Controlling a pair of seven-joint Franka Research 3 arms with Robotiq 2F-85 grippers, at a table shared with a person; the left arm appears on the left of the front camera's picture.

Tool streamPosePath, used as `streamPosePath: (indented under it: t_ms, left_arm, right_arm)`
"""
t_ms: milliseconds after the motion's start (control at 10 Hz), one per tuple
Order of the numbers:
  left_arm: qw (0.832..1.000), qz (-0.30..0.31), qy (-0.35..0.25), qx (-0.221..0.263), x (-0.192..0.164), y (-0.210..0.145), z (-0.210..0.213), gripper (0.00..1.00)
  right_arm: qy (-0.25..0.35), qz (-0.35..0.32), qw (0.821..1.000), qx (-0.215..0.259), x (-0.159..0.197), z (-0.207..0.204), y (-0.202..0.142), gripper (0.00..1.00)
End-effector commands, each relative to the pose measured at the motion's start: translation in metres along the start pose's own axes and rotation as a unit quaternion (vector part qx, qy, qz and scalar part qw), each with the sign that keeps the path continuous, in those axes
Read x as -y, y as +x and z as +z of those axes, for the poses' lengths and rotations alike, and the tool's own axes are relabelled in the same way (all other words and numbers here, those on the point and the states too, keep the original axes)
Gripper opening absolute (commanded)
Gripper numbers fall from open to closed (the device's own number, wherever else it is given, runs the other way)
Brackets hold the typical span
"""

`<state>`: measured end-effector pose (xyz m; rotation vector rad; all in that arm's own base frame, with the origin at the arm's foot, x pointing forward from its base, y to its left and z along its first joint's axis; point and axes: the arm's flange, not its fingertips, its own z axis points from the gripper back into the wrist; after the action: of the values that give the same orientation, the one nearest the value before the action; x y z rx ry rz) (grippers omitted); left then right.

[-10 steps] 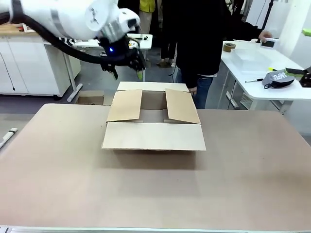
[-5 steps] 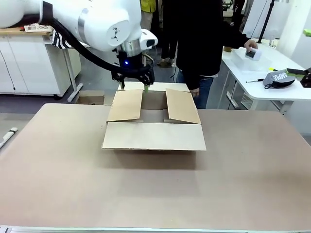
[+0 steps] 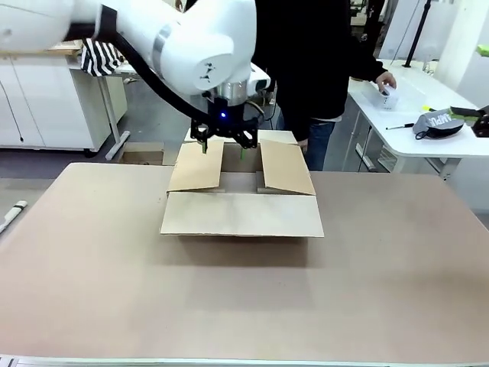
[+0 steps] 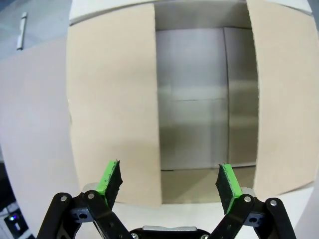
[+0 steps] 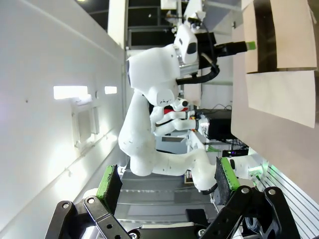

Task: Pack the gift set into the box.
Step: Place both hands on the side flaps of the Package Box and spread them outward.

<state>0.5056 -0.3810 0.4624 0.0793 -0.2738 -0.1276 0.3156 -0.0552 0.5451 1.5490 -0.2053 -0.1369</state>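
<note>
The box (image 3: 241, 214) is a brown cardboard carton in the middle of the table, with its flaps spread open. My left gripper (image 3: 223, 150) hangs open just above the box's opening, near its far edge. The left wrist view looks straight down into the bare inside of the box (image 4: 192, 99), and nothing is held by the left gripper (image 4: 168, 180). A grey cap-like item with white lettering lies on the white side table at the right. My right gripper (image 5: 167, 181) is open and holds nothing. It faces the left arm and the box (image 5: 279, 35).
A person in dark clothes stands behind the box. One hand (image 3: 384, 79) rests by a small white thing on the side table (image 3: 412, 149). A small brown carton (image 3: 143, 157) sits on the floor beyond the table's far left edge. Bare tabletop (image 3: 244, 306) lies in front.
My left gripper has swung right and down, from behind the box's far left corner to over its opening. The person's hand has shifted left along the side table.
</note>
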Motion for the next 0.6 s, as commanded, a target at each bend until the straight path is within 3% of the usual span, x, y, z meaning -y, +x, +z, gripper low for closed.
streamPosePath:
  t_ms: [0,300,500]
  left_arm:
    - [0.999,0.034,0.031,-0.015,0.003,0.026,-0.007,1.0]
    - [0.973,0.154,0.17,-0.008,0.001,0.027,-0.034,1.0]
    - [0.959,0.191,0.211,-0.006,0.003,0.029,-0.052,1.0]
  right_arm:
    - [0.005,0.009,1.0,-0.003,-0.001,0.0,0.001,1.0]
    - [0.005,0.009,1.0,-0.003,-0.001,0.0,0.001,1.0]
    - [0.005,0.009,1.0,-0.003,-0.001,0.0,0.001,1.0]
